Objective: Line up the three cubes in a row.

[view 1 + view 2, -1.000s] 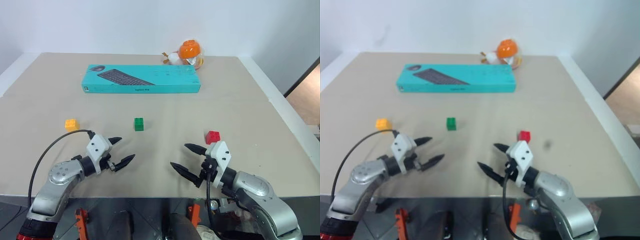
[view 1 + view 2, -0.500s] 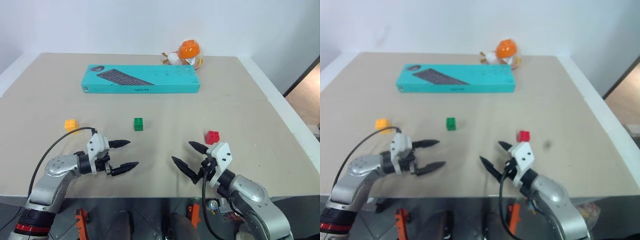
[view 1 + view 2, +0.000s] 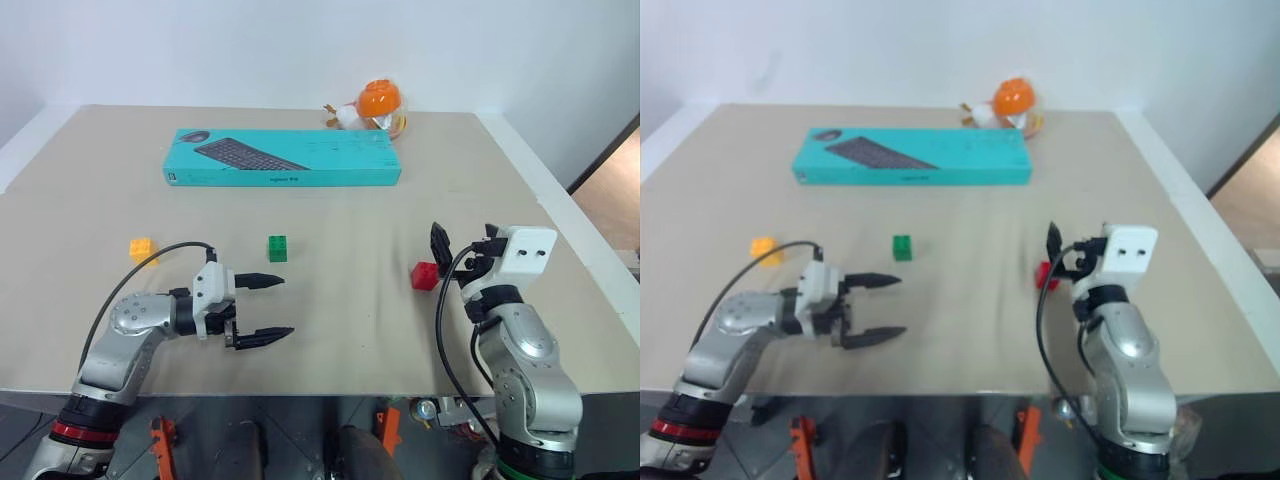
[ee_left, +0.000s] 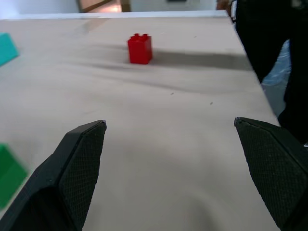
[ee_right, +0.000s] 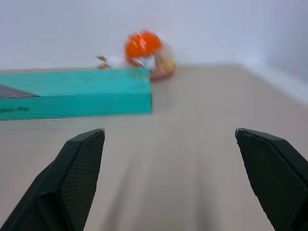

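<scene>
Glossy plastic red cube (image 4: 140,48) on matt table (image 4: 183,159).

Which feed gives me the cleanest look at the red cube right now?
The left wrist view: the red cube stands alone on bare table, studs visible, nothing in front of it. In the left eye view it sits just beside the right gripper; in the right eye view that gripper partly covers it. The right wrist view faces the keyboard box instead.

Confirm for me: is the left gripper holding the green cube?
No, the left gripper is open and empty, with the green cube sitting apart on the table.
</scene>
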